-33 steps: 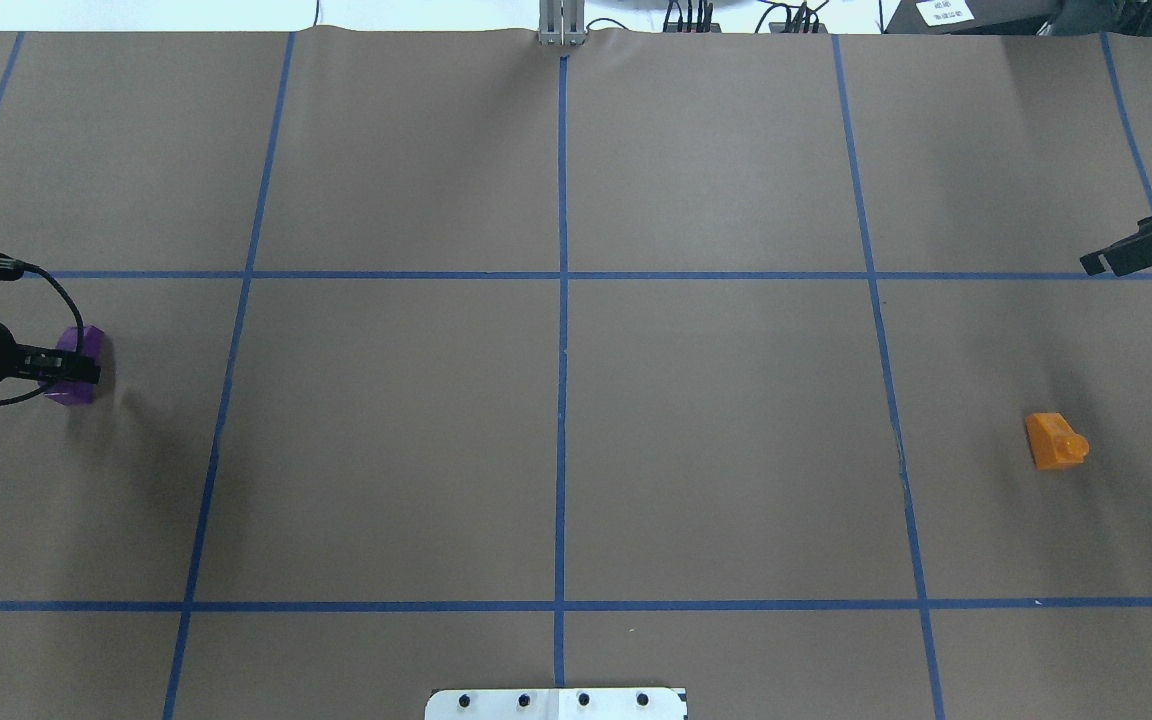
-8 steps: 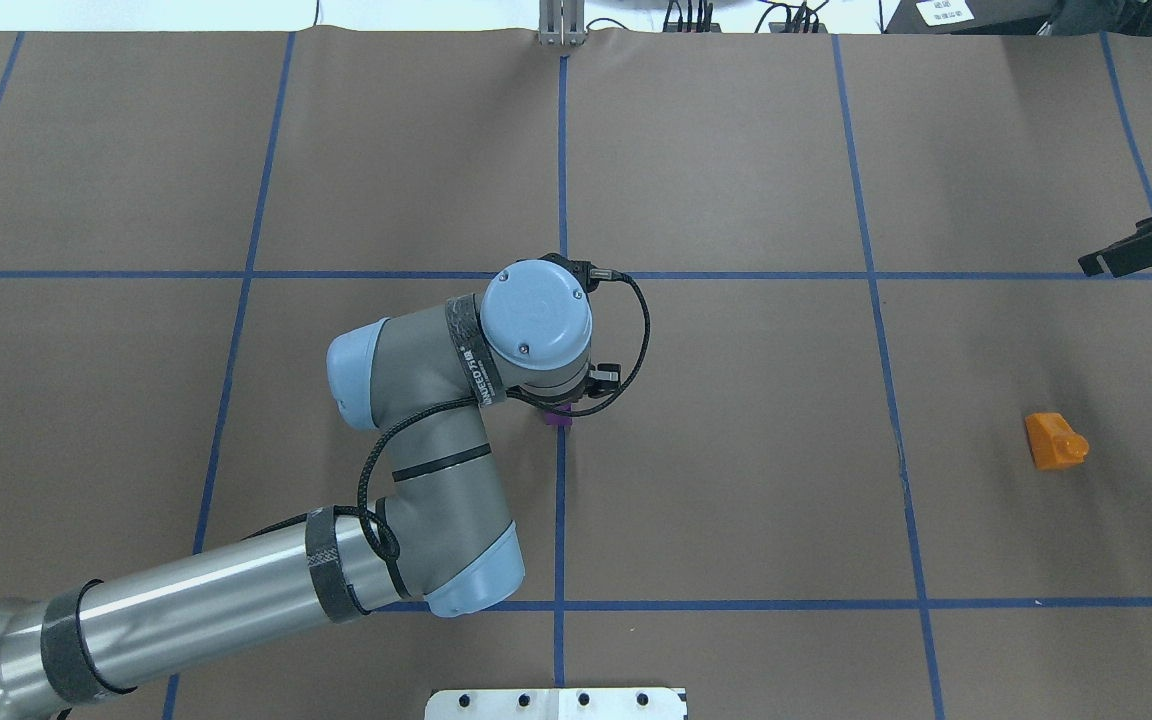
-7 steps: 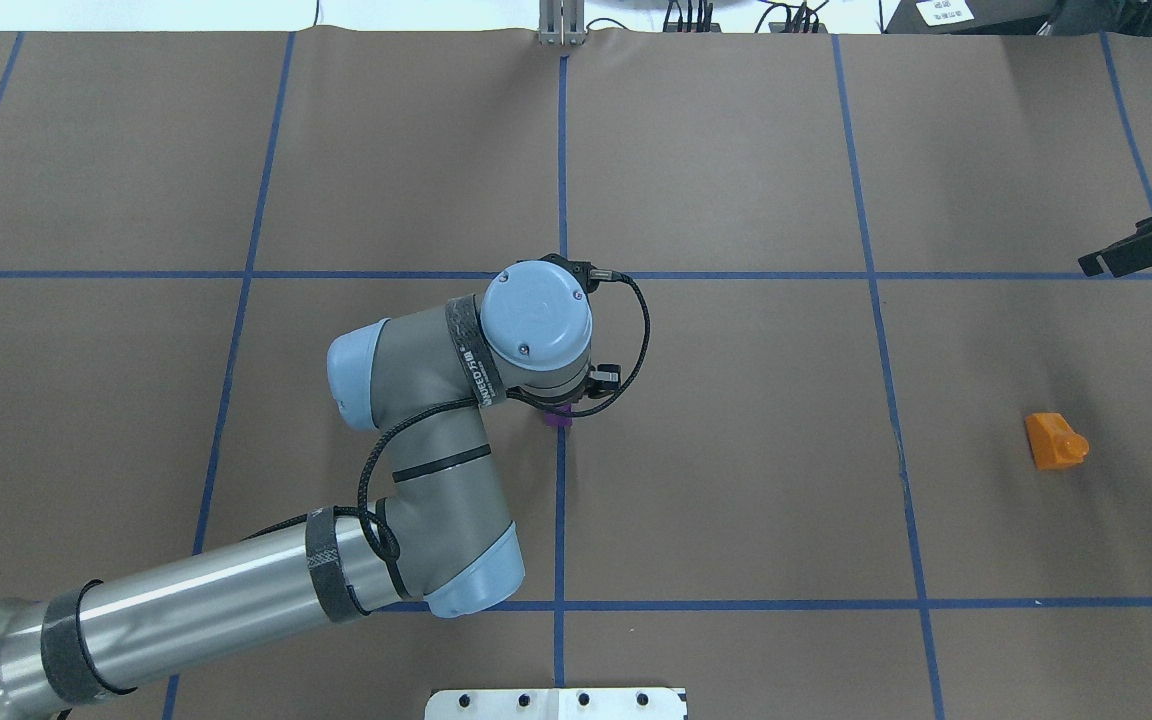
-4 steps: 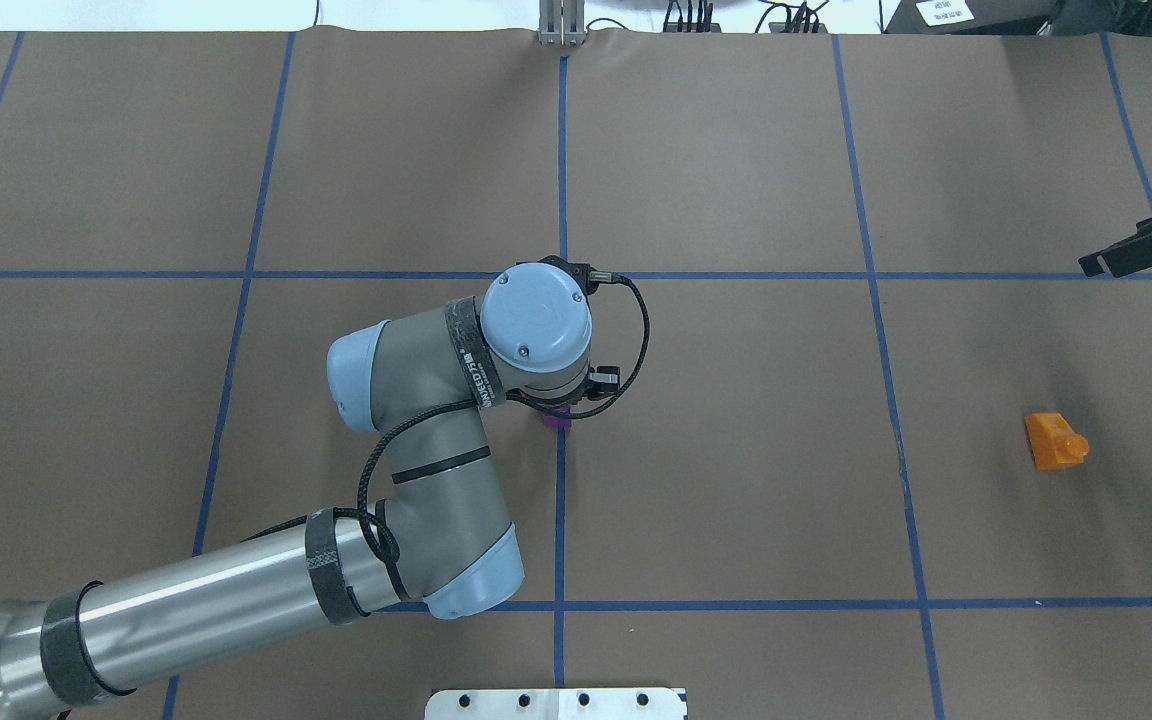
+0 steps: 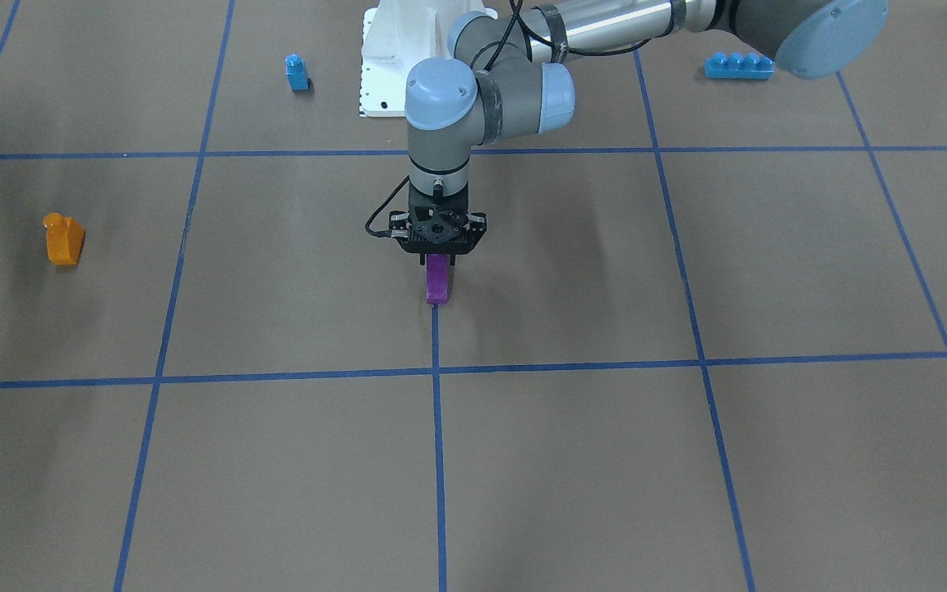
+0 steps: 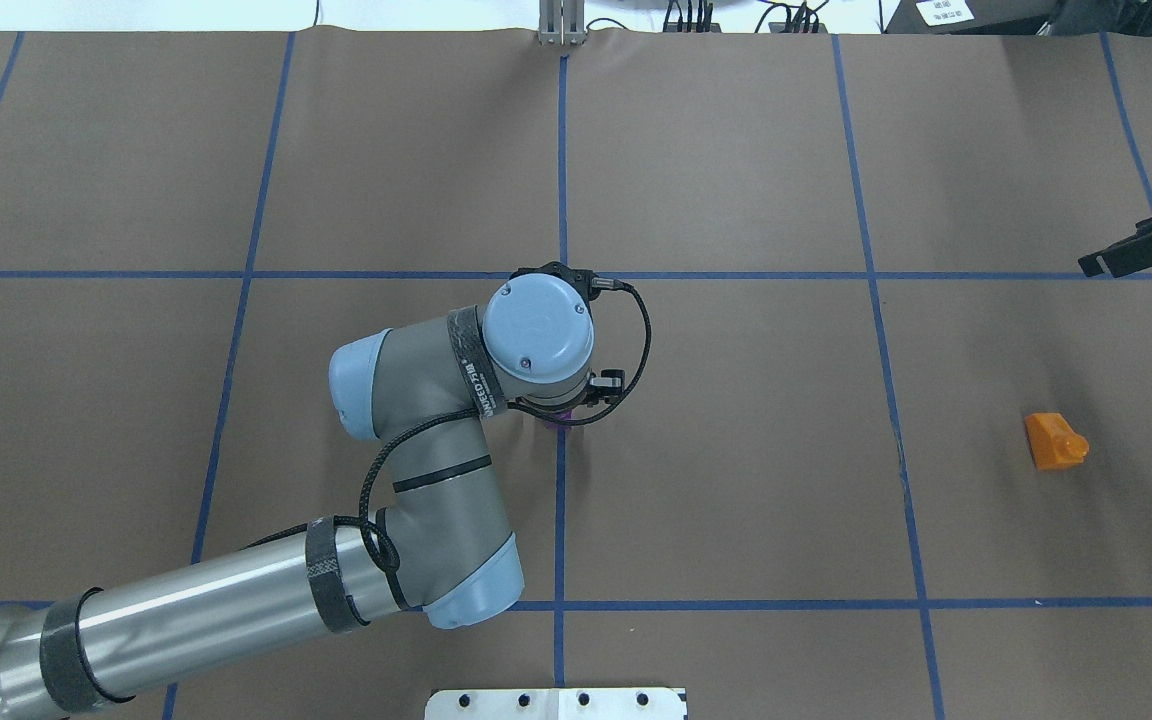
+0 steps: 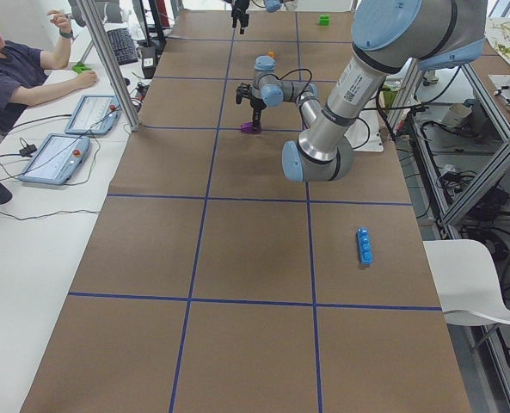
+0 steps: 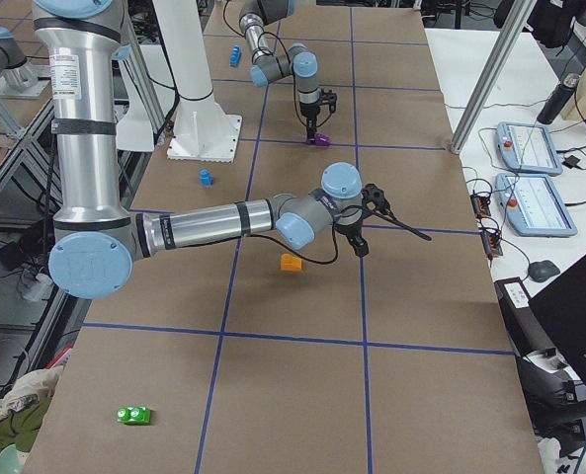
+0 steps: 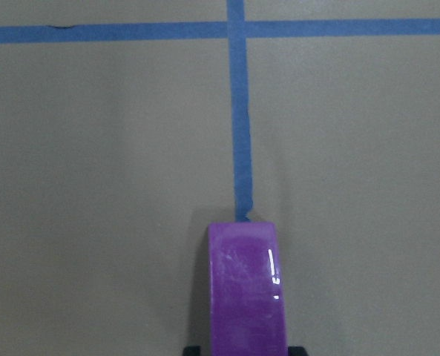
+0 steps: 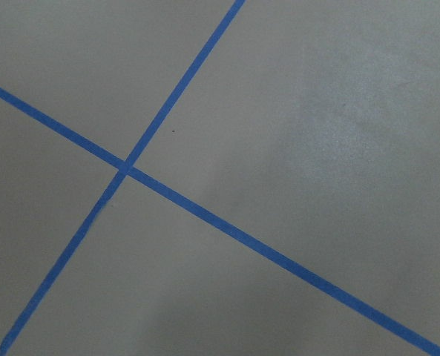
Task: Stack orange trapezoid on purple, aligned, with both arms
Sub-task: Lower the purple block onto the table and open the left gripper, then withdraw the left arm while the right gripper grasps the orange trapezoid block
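Carried in from the overhead frame's left edge, the purple now stands at frame centre on the blue tape line, with my left tool opening to release it. My right tool hangs at the right edge, fully open; the orange trapezoid lies on the surface below it, apart. Light, stiff, glossy plastic may slip, so I would pinch its flat parallel sides, not slope or stud.

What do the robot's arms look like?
The left arm and right arm are silver-grey tubes with light blue caps, black bands and a thin black cable. The left tool and right tool are black, with two fingers.
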`<state>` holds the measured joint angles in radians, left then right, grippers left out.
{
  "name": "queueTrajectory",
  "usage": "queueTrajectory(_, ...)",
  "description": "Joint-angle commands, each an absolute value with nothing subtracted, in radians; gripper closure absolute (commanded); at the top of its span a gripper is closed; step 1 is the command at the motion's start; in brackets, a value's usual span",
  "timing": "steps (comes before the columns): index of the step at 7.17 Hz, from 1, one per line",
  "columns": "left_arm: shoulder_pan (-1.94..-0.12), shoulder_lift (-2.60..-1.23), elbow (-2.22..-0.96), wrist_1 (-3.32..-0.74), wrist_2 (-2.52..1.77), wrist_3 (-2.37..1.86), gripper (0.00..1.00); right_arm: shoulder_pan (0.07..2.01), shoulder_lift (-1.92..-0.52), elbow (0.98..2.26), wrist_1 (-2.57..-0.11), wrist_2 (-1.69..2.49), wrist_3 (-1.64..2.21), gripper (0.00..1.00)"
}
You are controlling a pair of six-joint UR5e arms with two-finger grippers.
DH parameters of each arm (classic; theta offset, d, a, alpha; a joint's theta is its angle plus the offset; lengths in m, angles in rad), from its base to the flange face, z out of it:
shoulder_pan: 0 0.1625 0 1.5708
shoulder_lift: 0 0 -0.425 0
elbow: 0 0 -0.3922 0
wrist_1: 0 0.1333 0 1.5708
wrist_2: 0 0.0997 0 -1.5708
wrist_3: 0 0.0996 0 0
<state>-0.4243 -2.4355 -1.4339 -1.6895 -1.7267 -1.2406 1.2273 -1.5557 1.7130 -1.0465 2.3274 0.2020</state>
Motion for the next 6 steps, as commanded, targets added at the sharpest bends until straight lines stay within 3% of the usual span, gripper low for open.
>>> queueTrajectory(1,-0.467,-2.422,-1.538,-1.613,-1.745,-1.2,0.0,1.226,-1.562,1.718,-1.045,2.335,0.286,0.0)
queueTrajectory(2,-0.495,-2.38,-1.669,-1.488,-1.782,-1.089,0.0,1.206,-1.569,1.727,-1.043,2.336,0.349,0.0)
queueTrajectory(4,-0.604,-2.073,-2.014,-1.44,-1.857,-0.889,0.0,1.169,-1.656,1.741,-0.921,2.315,0.546,0.01)
queueTrajectory(6,-0.812,-1.884,-2.083,-1.445,-2.006,-0.603,0.0,1.135,-1.756,1.743,-0.809,2.269,0.699,0.03)
